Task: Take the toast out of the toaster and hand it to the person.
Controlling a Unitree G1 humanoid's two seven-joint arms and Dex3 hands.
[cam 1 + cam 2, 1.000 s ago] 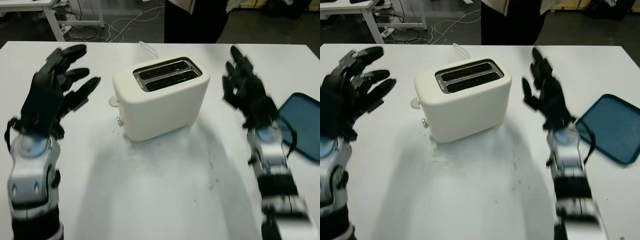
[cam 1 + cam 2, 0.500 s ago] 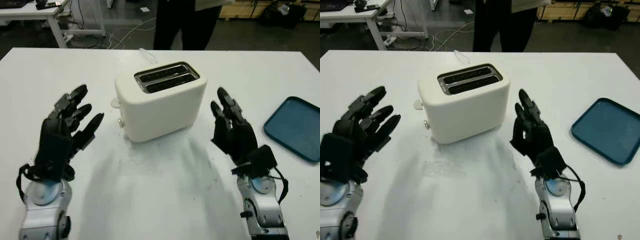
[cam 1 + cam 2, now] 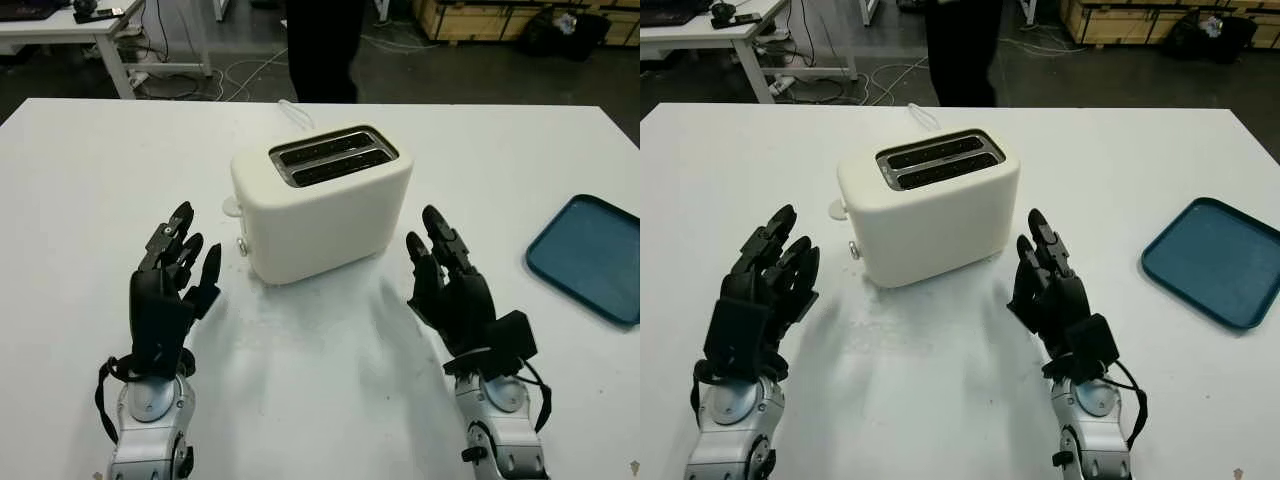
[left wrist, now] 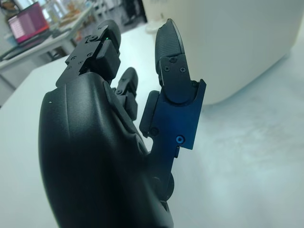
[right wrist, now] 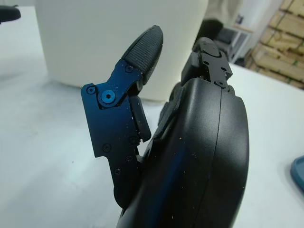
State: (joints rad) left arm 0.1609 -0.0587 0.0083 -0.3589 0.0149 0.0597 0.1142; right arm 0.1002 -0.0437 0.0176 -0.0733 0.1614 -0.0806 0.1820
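Left hand (image 3: 170,285) open beside toaster (image 3: 322,200)

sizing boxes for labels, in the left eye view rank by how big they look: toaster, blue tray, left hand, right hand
1. toaster
2. blue tray, though cut off by the picture's edge
3. left hand and right hand, which look alike, both open

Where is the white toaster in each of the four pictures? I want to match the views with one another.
Left eye view: the toaster stands at the upper centre, between the left hand and the right hand.
Right eye view: upper centre, slightly further left.
Left wrist view: its cream wall fills the corner beyond the fingers.
Right wrist view: its wall stands behind the fingers.
Shared landmark: the white table.
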